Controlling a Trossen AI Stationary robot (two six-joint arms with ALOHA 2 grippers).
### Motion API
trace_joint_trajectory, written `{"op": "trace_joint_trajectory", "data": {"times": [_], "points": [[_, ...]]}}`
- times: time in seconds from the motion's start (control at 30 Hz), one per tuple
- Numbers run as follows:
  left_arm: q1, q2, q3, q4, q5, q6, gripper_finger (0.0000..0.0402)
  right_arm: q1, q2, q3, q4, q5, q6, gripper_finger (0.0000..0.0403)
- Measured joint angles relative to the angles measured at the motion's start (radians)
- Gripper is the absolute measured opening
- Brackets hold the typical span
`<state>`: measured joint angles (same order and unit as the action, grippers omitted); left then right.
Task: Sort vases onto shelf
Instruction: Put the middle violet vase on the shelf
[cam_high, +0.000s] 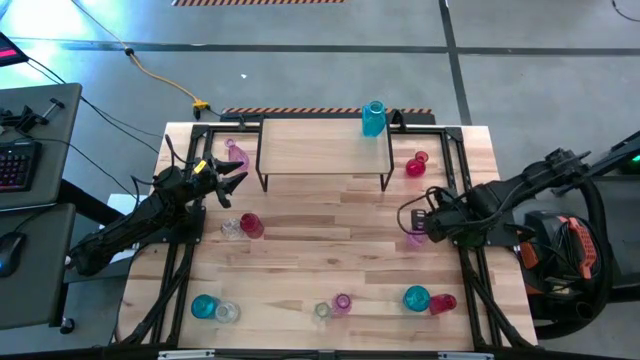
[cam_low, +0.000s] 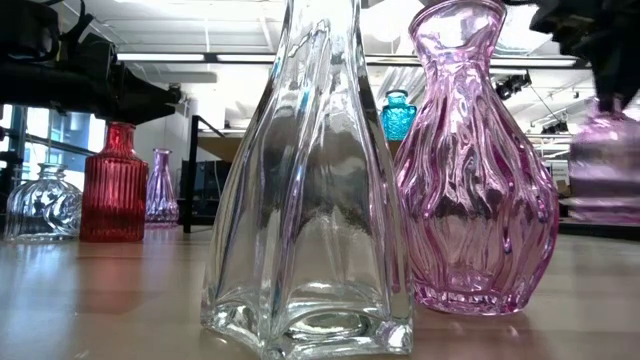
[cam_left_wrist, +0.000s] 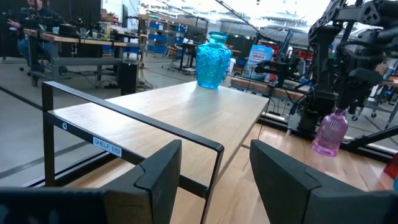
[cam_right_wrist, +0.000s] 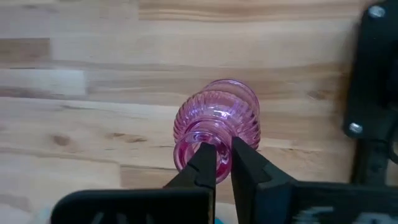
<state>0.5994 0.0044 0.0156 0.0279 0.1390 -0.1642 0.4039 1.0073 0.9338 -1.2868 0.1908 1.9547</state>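
The table (cam_high: 330, 255) is a plank-topped wooden surface. The shelf (cam_high: 320, 150) stands at its 12 o'clock edge and carries one teal vase (cam_high: 373, 118) near its right far corner; the rest of the shelf top is bare. The remaining vases stand scattered on the table: a red vase (cam_high: 416, 164) just right of the shelf, a red and clear pair at 9 o'clock, and several along the 6 o'clock edge.

The right gripper (cam_right_wrist: 222, 163) is at 3 o'clock, closed down on the rim of a ribbed pink vase (cam_right_wrist: 217, 127), one finger inside the mouth and one outside. The grip is thin glass on a narrow hold, so in my judgement the lift should go straight up, slowly, and keep the vase upright. The red vase sits near the route to the shelf; pass well clear of it.

The left gripper (cam_left_wrist: 214, 180) waits at the shelf's left end, fingers partly open and holding nothing.

Beyond the table: concrete floor, a yellow cable, desks and workshop racking.
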Motion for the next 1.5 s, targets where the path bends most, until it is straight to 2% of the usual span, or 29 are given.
{"op": "trace_joint_trajectory", "data": {"times": [0.2, 0.37, 0.73, 1.03, 1.5], "points": [[0.000, 0.000, 0.000, 0.000, 0.000, 0.000, 0.0184, -0.115, 0.008, 0.067, 0.030, 0.001, -0.173, 0.0001], [0.000, 0.000, 0.000, 0.000, 0.000, 0.000, 0.0184, -0.219, 0.069, 0.161, 0.041, -0.009, -0.343, 0.0001], [0.000, 0.000, 0.000, 0.000, 0.000, 0.000, 0.0184, -0.427, 0.287, 0.473, -0.031, -0.064, -0.725, 0.0001], [0.000, 0.000, 0.000, 0.000, 0.000, 0.000, 0.0184, -0.526, 0.464, 0.719, -0.075, -0.125, -0.989, 0.0000], [0.000, 0.000, 0.000, 0.000, 0.000, 0.000, 0.0184, -0.717, 0.747, 1.126, -0.148, -0.146, -1.354, 0.0000]]}}
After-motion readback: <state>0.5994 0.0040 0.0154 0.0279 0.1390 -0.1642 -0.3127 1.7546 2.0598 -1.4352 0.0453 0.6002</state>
